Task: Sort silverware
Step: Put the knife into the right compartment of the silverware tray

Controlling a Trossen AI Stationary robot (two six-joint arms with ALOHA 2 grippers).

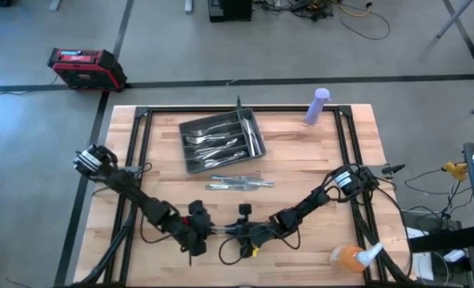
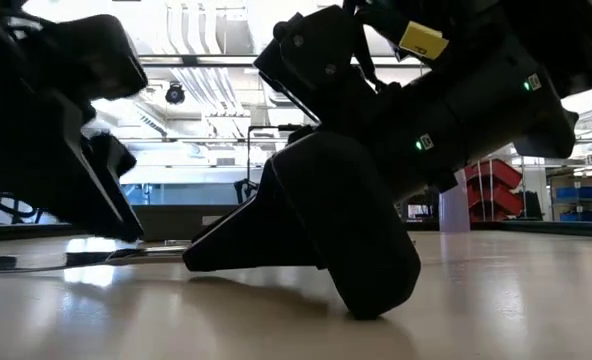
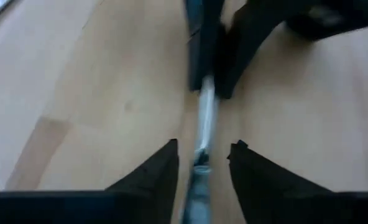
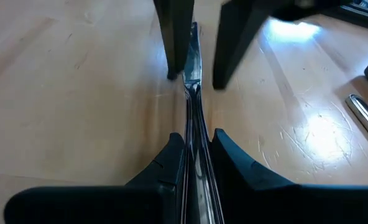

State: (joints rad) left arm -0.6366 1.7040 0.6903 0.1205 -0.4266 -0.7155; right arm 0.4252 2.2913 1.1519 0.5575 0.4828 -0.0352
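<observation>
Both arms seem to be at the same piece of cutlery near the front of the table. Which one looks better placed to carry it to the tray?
Probably the right gripper: its fingers look closed around the utensil. The left gripper straddles the other end with fingers apart. The tray lies about equally far from both.

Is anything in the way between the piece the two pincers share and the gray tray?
Yes. A few loose silverware pieces lie on the table between the shared piece, held by the right pincer near the left pincer, and the tray.
</observation>
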